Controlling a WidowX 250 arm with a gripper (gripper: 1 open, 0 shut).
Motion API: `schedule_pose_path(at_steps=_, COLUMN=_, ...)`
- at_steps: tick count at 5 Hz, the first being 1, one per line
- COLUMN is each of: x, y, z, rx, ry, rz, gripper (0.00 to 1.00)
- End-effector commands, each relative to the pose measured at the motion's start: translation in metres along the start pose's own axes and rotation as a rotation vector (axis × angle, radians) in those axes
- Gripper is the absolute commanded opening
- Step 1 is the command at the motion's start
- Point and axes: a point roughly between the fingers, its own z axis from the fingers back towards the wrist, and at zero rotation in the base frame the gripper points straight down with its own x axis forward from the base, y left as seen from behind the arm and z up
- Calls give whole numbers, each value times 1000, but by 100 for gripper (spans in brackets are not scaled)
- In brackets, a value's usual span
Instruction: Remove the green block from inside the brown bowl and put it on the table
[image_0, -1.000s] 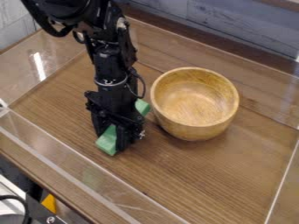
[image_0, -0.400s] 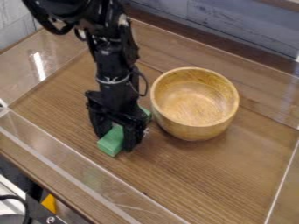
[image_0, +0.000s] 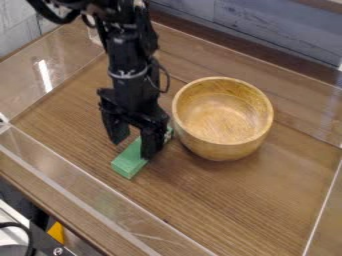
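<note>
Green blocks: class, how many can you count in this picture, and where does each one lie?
1. The green block lies on the table, left of the brown bowl, under the open gripper. The bowl's hollow looks empty.

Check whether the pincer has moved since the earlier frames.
Yes. The pincer has risen off the green block, which lies on the table beside the brown bowl; its fingers are open.
</note>
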Motion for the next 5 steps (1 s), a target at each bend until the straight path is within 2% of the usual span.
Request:
schedule_pose_path(at_steps=1, x=10, y=-2, z=3, rx=11, ry=-65, rz=38, gripper=100)
schedule_pose_path(at_steps=2, x=14, y=-8, z=-9, rx=11, ry=-80, rz=73, gripper=100)
schedule_pose_path(at_steps=4, x=14, y=-12, z=22, rx=8, ry=-103, rz=48, gripper=100)
schedule_pose_path(at_steps=5, x=15, y=-22, z=46, rx=10, ry=-135, rz=61, gripper=100)
